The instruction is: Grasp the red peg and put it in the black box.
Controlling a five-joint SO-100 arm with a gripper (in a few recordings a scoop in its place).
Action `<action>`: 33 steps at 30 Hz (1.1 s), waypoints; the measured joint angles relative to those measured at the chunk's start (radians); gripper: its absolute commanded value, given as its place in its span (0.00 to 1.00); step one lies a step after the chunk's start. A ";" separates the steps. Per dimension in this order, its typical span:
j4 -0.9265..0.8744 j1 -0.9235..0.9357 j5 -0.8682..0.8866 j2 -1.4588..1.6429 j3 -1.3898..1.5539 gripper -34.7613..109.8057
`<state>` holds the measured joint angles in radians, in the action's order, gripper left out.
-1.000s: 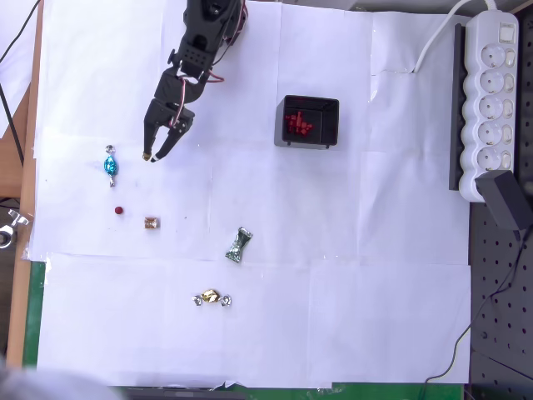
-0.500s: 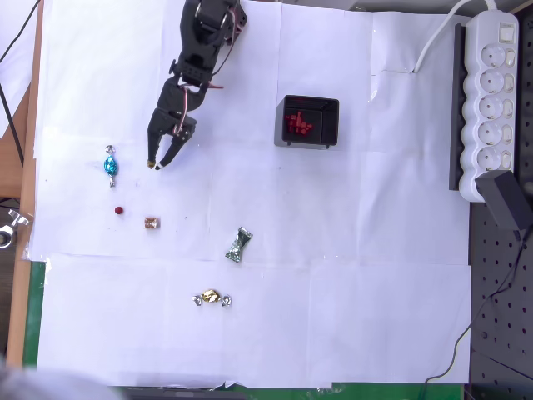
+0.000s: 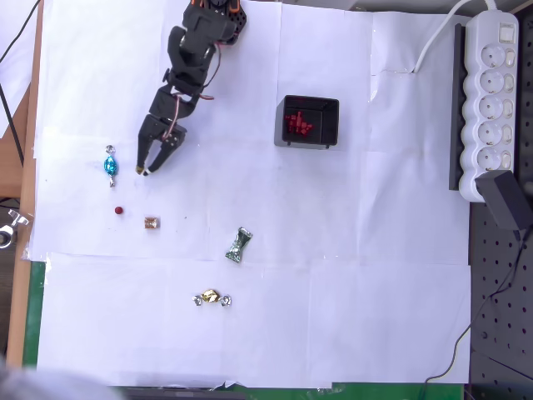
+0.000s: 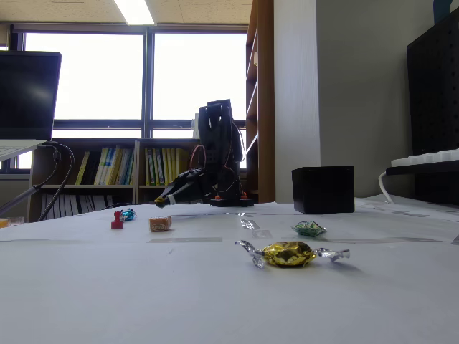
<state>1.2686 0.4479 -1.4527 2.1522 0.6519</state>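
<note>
Red peg (image 3: 119, 211), black box (image 3: 306, 122) w/ red bits inside, blue candy (image 3: 110, 165), gold candy (image 3: 211, 297), white paper (image 3: 350, 250).

Fixed view: black box (image 4: 323, 189) interior hidden behind its near wall; pincer (image 4: 162, 202) fingertip gap too small to resolve; overhead view: arm base cropped by top edge.
</note>
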 measured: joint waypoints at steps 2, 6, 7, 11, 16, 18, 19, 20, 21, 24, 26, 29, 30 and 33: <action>0.040 -0.003 0.000 0.035 0.020 0.25; 0.077 -0.003 0.000 0.075 0.058 0.25; 0.080 0.000 0.000 0.086 0.063 0.25; 0.084 0.021 0.000 0.114 0.089 0.25; 0.091 0.014 0.000 0.166 0.129 0.25; 0.118 0.014 0.000 0.183 0.132 0.26; 0.132 0.014 0.000 0.192 0.133 0.26; 0.141 0.015 0.000 0.198 0.137 0.26; 0.146 0.015 0.000 0.201 0.143 0.26; 0.152 0.014 0.000 0.219 0.164 0.28; 0.152 0.025 0.000 0.221 0.181 0.30; 0.121 0.038 0.000 0.221 0.209 0.34; 0.106 0.038 0.000 0.221 0.216 0.34; 0.043 0.032 0.000 0.221 0.238 0.34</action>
<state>1.3116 0.4801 -1.4527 2.3731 0.8897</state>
